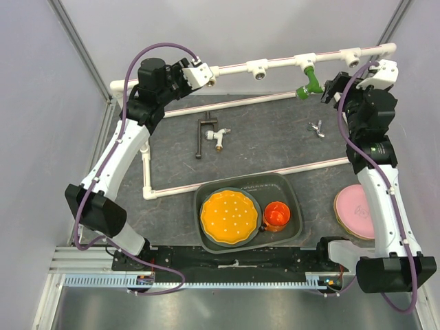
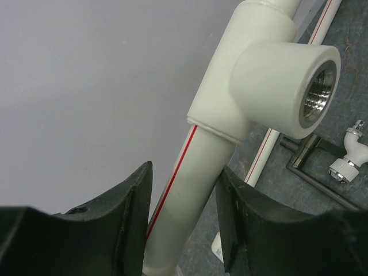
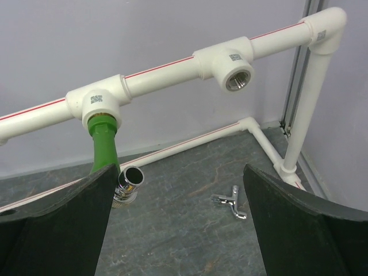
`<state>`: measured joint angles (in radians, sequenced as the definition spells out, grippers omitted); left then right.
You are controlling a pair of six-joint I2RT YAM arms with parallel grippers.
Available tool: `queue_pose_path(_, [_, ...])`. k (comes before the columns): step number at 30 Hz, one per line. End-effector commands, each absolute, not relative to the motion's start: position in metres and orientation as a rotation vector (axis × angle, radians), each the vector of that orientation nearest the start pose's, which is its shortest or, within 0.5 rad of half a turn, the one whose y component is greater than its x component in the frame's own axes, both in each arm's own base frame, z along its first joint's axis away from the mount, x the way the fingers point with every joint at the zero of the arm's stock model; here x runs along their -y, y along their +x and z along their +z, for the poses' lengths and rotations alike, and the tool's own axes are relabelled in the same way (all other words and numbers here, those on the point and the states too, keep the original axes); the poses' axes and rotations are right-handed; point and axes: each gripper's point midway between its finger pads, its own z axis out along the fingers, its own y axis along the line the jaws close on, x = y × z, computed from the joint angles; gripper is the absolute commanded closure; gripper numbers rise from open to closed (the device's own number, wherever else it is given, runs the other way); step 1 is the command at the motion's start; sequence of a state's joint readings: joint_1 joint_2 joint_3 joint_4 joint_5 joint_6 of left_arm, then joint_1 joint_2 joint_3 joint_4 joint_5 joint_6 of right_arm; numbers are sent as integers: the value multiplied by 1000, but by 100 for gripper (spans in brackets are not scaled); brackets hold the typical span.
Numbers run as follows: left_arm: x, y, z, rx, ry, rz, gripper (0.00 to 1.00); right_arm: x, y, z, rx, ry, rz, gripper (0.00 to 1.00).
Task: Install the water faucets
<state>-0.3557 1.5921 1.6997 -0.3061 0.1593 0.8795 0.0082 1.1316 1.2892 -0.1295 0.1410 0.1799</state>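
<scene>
Two arms here, quick status. My left gripper (image 2: 184, 172) is clamped on the top rail of the PVC pipe frame (image 2: 198, 155), with one finger on each side of the pipe. It's right behind a tee socket (image 2: 276, 86) that has its bare metal thread facing out. Past that socket, down on the tabletop (image 2: 270, 213), lies the black-handled faucet (image 2: 356, 150), well apart from my fingers. From the wrist I only get its white end and a bit of the dark handle.

My right gripper (image 3: 181, 169) is spread wide, nothing in it. The green faucet (image 3: 104, 144) hangs from a tee on that same rail, just ahead of the gripper. Its spout runs down beside one of my fingers, and the silver tip (image 3: 129, 179) pokes out just inside that finger. I can't tell if they touch. The tiny silvery faucet (image 3: 230, 201) lies on the tabletop below and ahead of the gripper, in the gap between my fingers, well apart from both.
</scene>
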Motion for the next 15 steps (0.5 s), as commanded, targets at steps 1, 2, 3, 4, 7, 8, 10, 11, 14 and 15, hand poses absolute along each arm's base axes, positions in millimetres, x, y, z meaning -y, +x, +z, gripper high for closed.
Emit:
queue_pose_path(1, [175,460,380,-1456,1061,142,98,34,394,390,-1561,313,-9,3])
queue_pose_path(2, [175,459,381,-1457,1060,141,98,36,394,386,-1567,321,-15,3])
queue_pose_path(3, [175,460,381,-1457,1057,141,98,38,395,377,-1581,339,-15,3])
queue_pose_path(4, [175,460,382,-1455,1057,140,98,43,395,372,-1590,351,-22,3])
queue_pose_path(7, [176,460,380,-1459,1059,137,98,49,396,356,-1615,403,-3,3])
queue_pose_path(8, [175,460,381,-1457,1057,139,98,50,397,350,-1626,415,5,3])
queue_pose_path(10, [175,460,380,-1460,1059,140,98,50,399,346,-1638,419,27,4])
queue_pose_path(11, [175,460,380,-1458,1058,141,98,51,401,343,-1648,419,27,3])
queue_pose_path(14, [174,460,380,-1458,1058,143,98,49,398,350,-1649,364,12,3])
queue_pose_path(15, [175,460,379,-1460,1061,144,98,48,396,361,-1630,335,2,2])
